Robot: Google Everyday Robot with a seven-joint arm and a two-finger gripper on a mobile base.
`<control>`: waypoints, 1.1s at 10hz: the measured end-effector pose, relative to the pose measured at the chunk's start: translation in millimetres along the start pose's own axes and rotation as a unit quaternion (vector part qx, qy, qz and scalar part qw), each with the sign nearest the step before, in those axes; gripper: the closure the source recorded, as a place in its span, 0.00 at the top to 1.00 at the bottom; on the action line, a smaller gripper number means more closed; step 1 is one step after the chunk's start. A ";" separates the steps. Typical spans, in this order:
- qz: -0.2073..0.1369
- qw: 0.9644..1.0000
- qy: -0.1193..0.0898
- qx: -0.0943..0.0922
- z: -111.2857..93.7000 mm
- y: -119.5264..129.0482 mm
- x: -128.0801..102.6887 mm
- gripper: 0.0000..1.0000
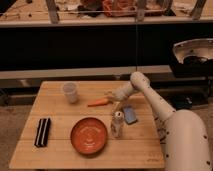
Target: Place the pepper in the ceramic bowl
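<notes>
The pepper [98,103] is a slim orange piece lying on the wooden table [55,107], pointing left, behind the bowl. The ceramic bowl [89,135] is a round reddish-orange dish near the table's front middle. My gripper [113,96] hangs just right of the pepper's thick end, close above the table, at the end of the white arm [150,97] that reaches in from the right.
A translucent plastic cup [70,92] stands at the back left. A small clear shaker bottle [117,124] stands right of the bowl. A blue flat item [130,115] lies behind it. A black ridged object [42,132] lies at the front left.
</notes>
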 end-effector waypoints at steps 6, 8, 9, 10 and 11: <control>0.017 0.991 0.103 -0.082 25.7 -9.1 -13.7 0.80; 0.035 0.988 0.113 -0.095 22.9 -5.7 -8.4 0.79; 0.033 0.989 0.110 -0.093 21.4 -5.8 -9.0 0.74; 0.023 0.990 0.103 -0.091 25.6 -9.4 -17.2 0.61; 0.019 0.990 0.102 -0.091 29.6 -11.8 -22.1 0.52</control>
